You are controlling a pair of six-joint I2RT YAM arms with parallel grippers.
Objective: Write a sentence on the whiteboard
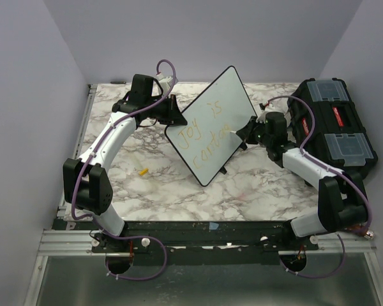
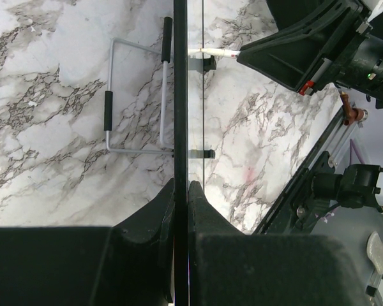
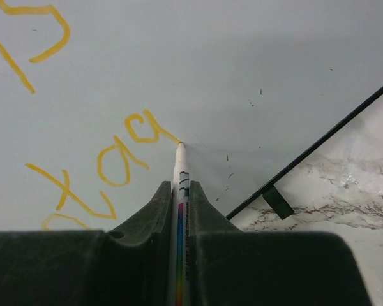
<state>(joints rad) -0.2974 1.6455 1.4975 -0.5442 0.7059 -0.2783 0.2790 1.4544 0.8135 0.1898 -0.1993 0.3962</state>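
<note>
Mid-table, the right gripper [image 3: 180, 187] clamps a marker [image 3: 180, 159], tip touching the whiteboard [image 3: 255, 70] where the sentence [image 1: 207, 135] ends; blank board lies rightward. The left gripper [image 2: 180, 191] pinches the whiteboard's edge.

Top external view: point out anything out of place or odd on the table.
A small yellow piece lies loose on the marble table, left of the whiteboard; too small to identify, and apart from everything else. The whiteboard sits diagonally, not square to the table edges.
</note>
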